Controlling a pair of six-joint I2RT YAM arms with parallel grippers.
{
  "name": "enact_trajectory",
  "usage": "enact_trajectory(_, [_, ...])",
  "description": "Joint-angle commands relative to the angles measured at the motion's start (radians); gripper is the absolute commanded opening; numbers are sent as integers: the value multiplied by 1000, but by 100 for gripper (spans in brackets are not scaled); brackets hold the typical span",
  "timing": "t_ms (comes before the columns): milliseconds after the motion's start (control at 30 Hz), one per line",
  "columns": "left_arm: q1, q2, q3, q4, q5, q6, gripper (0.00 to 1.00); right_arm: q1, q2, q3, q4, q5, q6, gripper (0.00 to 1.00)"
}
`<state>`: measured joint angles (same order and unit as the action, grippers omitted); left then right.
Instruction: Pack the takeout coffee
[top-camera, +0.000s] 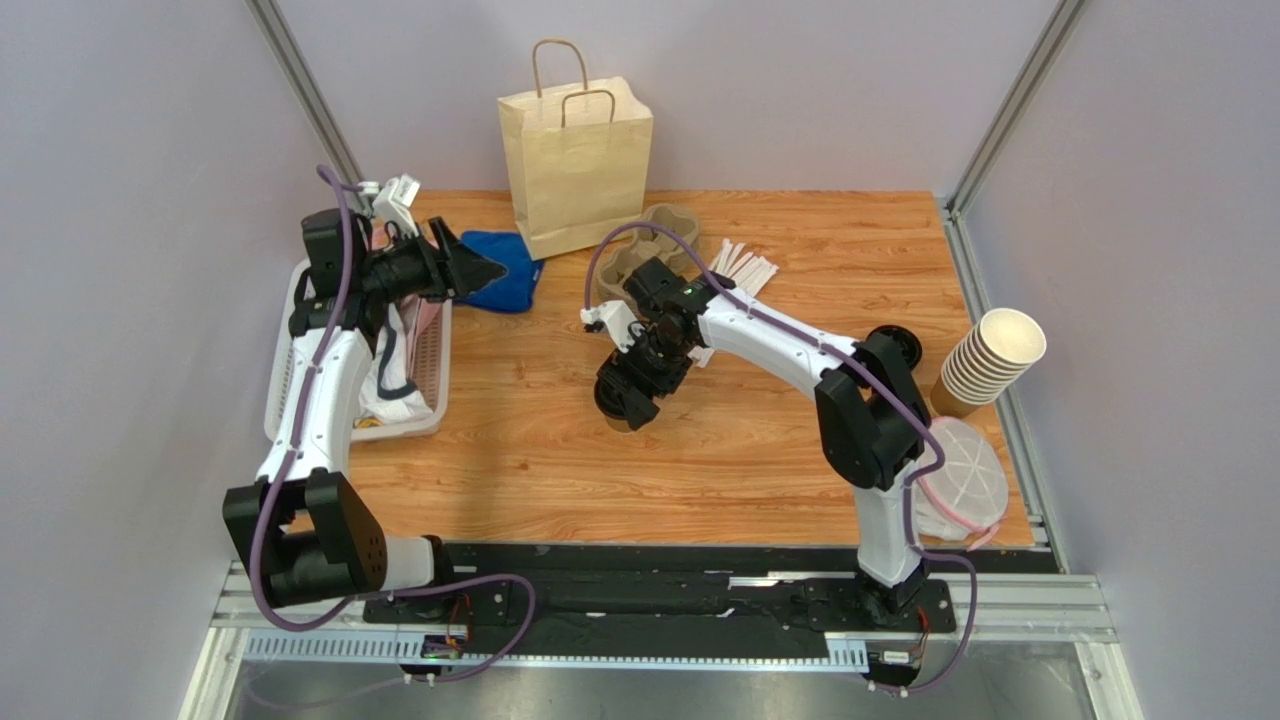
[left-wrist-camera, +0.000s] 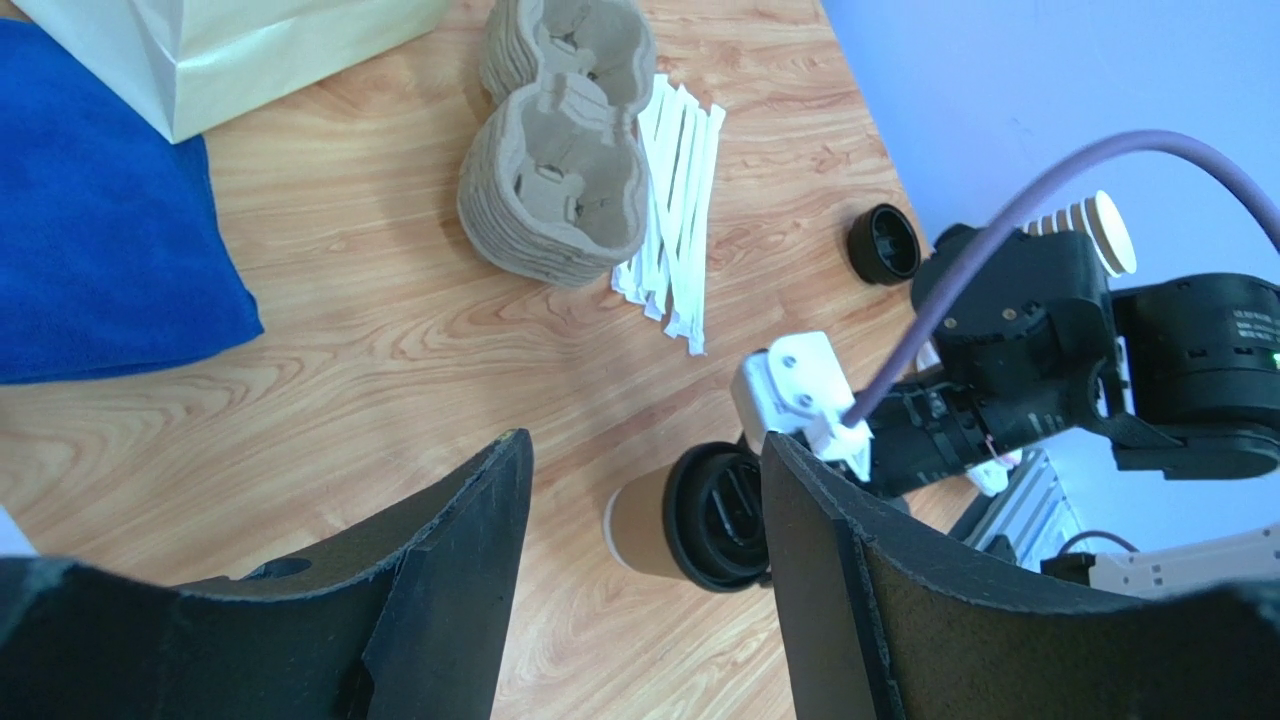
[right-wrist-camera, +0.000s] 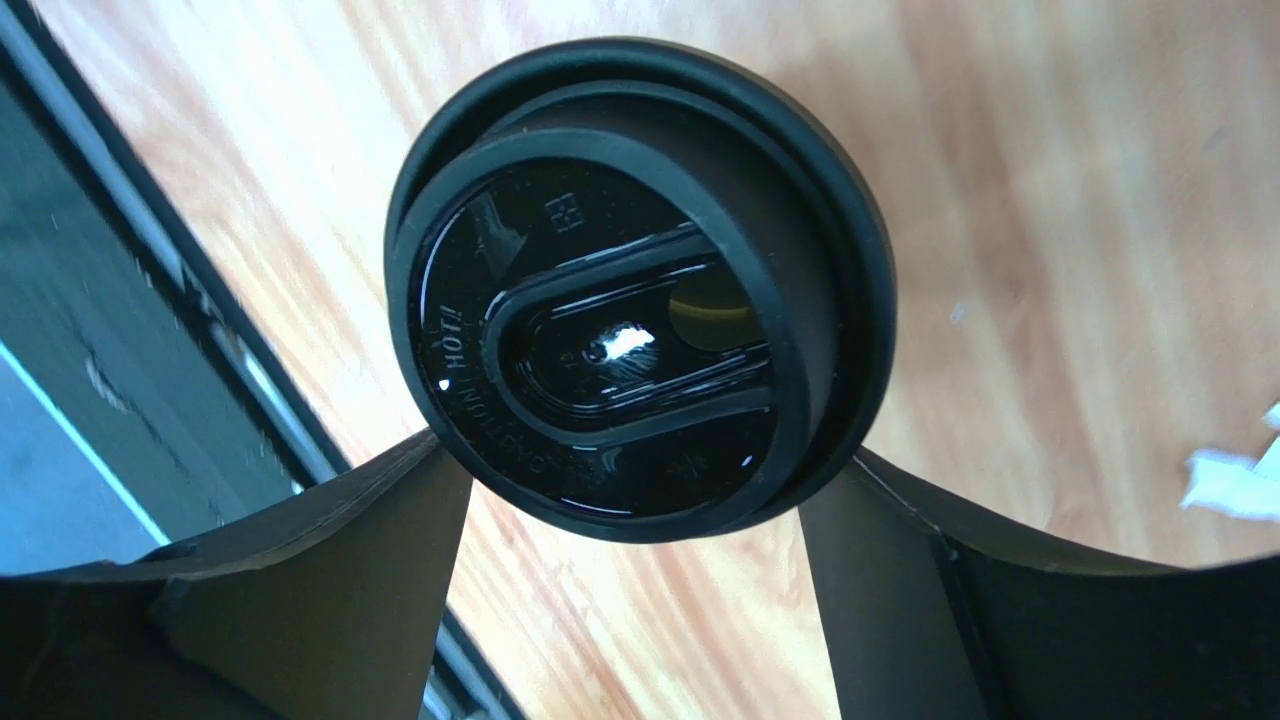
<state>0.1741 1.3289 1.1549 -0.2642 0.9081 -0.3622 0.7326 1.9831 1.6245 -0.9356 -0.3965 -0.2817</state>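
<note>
right gripper (top-camera: 631, 387) tilted down, seemingly gripping takeout coffee (right-wrist-camera: 631, 285) | left gripper (left-wrist-camera: 646, 450) raised

A: Left arm (top-camera: 323, 405)?
B: Reared up at the left edge. The left gripper (top-camera: 478, 270) is pointed rightward, jaws partly open.
A: Right arm (top-camera: 781, 345)?
B: Stretched forward and leftward, wrist bent down. The right gripper (top-camera: 628, 393) is clamped on the takeout coffee (right-wrist-camera: 639, 285).

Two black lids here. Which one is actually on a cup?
The lid in the right gripper, capping the takeout coffee; the loose lid sits cupless on the table.
</note>
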Motion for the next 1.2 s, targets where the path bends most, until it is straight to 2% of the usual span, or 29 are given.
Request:
enact_trajectory(0, [27, -59, -4, 45, 9, -18, 66, 5, 80, 139, 49, -22, 65, 80])
enact_trajectory(133, [36, -83, -53, 57, -6, -26, 66, 27, 153, 234, 60, -31, 81, 80])
enact_trajectory(467, [68, -109, -69, -20, -2, 14, 66, 39, 396, 610, 67, -16, 182, 81])
enact_trajectory(633, [84, -149, -103, -38, -5, 28, 66, 39, 450, 731, 81, -25, 217, 84])
enact_trajectory(767, [90, -181, -109, -58, -9, 48, 66, 19, 363, 698, 29, -39, 199, 85])
enact_trajectory(833, [91, -192, -112, -56, -5, 51, 66, -15, 255, 655, 29, -80, 205, 87])
enact_trajectory(967, [91, -197, -100, -84, 67, 71, 65, -79, 126, 597, 2, -90, 199, 88])
enact_trajectory(1133, [90, -232, -28, -277, 77, 244, 63, -147, 60, 591, -49, -21, 176, 85])
enact_trajectory(1167, [90, -241, -17, -355, 69, 322, 63, -157, 48, 581, -54, -18, 176, 84])
